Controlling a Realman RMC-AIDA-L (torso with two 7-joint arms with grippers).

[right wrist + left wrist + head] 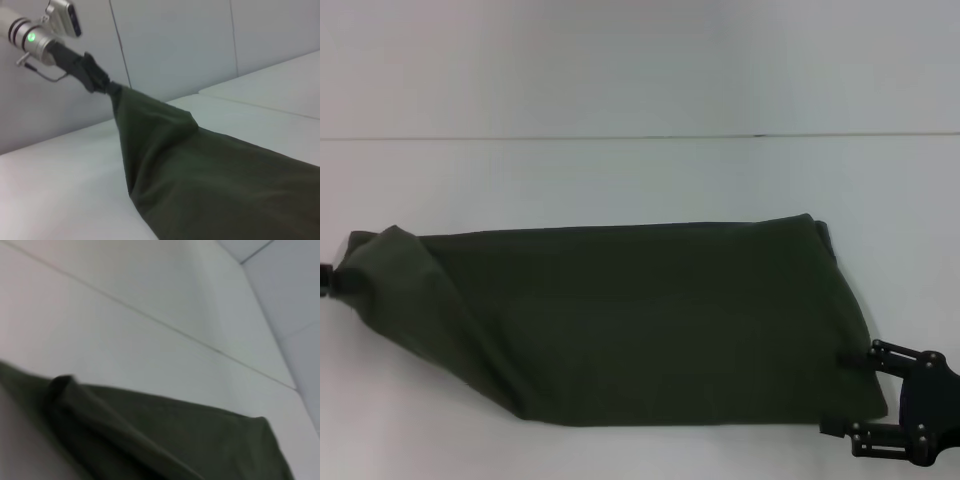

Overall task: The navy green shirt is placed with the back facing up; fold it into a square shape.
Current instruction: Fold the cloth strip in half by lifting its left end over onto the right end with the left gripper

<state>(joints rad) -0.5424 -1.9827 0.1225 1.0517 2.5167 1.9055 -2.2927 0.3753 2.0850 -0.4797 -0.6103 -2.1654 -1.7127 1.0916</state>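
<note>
Shirt: navy green shirt (640, 320) lying as a long band across the near half of the white table (640, 80), already narrowed lengthwise; long axis running from table's left edge to its right edge.

Left end: lifted off the surface and pulled to a point at the left edge; cloth sloping down from there to the near edge.

L gripper: left gripper (102, 82) pinching that raised tip, fingers closed on the cloth, clearest in the right wrist view; in the head view only a sliver showing at the left edge. Left wrist view giving just the shirt's fold (150, 435) from close up, no fingers.

R gripper: right gripper (852, 392) sitting at the near right corner, fingers spread apart w/ the shirt's right end betw. them, one fingertip touching the side hem, other by the near corner. Not clamped yet, by the look of it.

Key relation: shirt stretching betw. the two grippers, each at one end of the long axis; L holding its end up, R's end lying flat.

Next, prob.: one end needs carrying along that axis over the other to shorten band toward a square; L arm looks better placed, already having a grip.

Risk: single-point pinch bunching the left end, so fold may land skewed.
</note>
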